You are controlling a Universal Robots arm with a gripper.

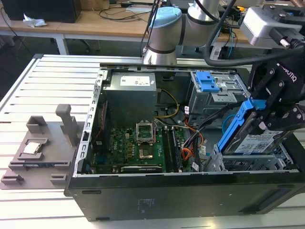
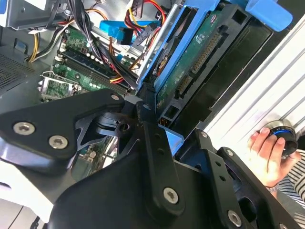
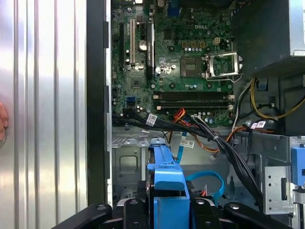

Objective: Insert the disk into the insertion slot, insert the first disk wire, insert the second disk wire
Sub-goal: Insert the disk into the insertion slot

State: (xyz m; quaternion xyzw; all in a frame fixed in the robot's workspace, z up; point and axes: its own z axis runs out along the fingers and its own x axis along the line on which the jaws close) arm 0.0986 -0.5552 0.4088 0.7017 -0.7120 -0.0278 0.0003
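My gripper (image 1: 268,120) is shut on the disk (image 1: 259,142), a silver drive with a white label in a bright blue carrier (image 3: 166,172). The disk hangs tilted just above the insertion slot (image 1: 248,164), the silver perforated cage at the case's front corner on the exterior view's right. I cannot tell whether they touch. In the second wrist view the disk's green underside (image 2: 195,53) faces the camera. The first disk wire (image 3: 180,115), a red-orange bundle, lies loose beside the motherboard. The second disk wire (image 3: 210,182), a light-blue cable, loops on the cage floor close to the carrier.
The open black case (image 1: 143,200) lies on a slatted metal table (image 1: 52,81). A taller grey bay with a blue latch (image 1: 208,82) stands behind the cage. Black cable bundles (image 3: 224,148) cross beside the slot. A person's hand (image 2: 266,153) rests on the table near the case. A grey fixture (image 1: 38,148) is on the exterior view's left.
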